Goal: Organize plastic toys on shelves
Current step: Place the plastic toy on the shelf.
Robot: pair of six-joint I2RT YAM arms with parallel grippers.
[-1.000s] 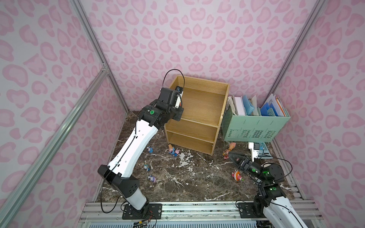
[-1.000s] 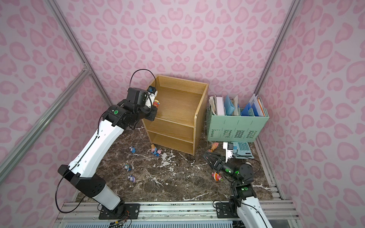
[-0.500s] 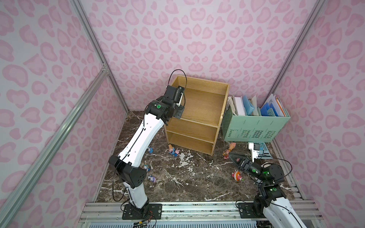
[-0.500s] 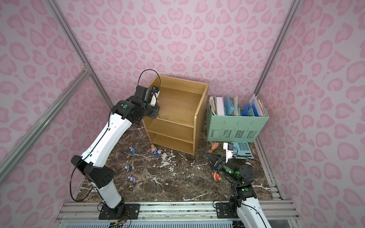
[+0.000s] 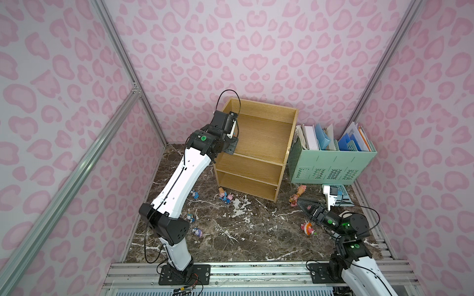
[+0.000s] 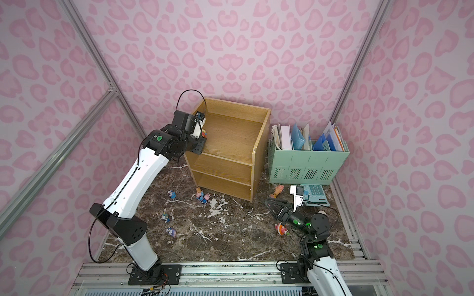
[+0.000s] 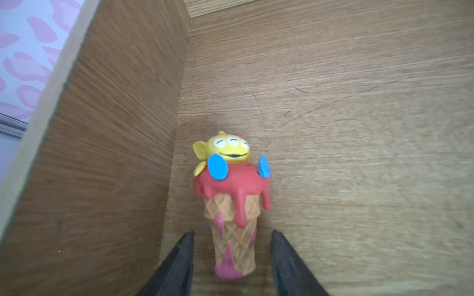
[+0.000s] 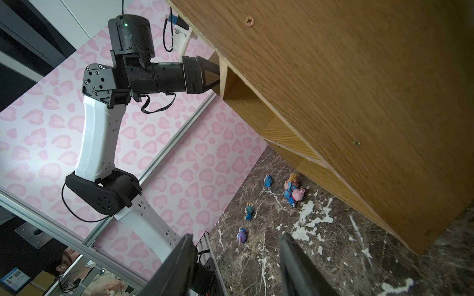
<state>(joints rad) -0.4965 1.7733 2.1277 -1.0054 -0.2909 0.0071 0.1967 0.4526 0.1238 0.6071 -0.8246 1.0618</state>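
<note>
The shelves [image 5: 256, 143] are a light-oak unit at the back of the marble table. An ice-cream-cone toy [image 7: 232, 205] with a yellow smiling head rests on the top tier beside the left rim; it also shows in a top view [image 6: 204, 133]. My left gripper [image 7: 232, 232] reaches into that tier, open, a gap on each side of the cone. Several more plastic toys [image 5: 225, 197] lie scattered on the table before the shelves. My right gripper [image 5: 302, 205] hovers well above the table at the right, open and empty [image 8: 236, 234], near an orange toy [image 5: 293, 200] and a pink one [image 5: 307, 228].
A mint green file organizer [image 5: 331, 159] full of papers stands right of the shelves. A mint calculator [image 5: 338, 196] lies in front of it, close to my right arm. Pink patterned walls enclose the table on three sides.
My left arm has moved only slightly over the top tier. Its jaws have opened and let go of the cone toy there. The right arm has stayed still.
</note>
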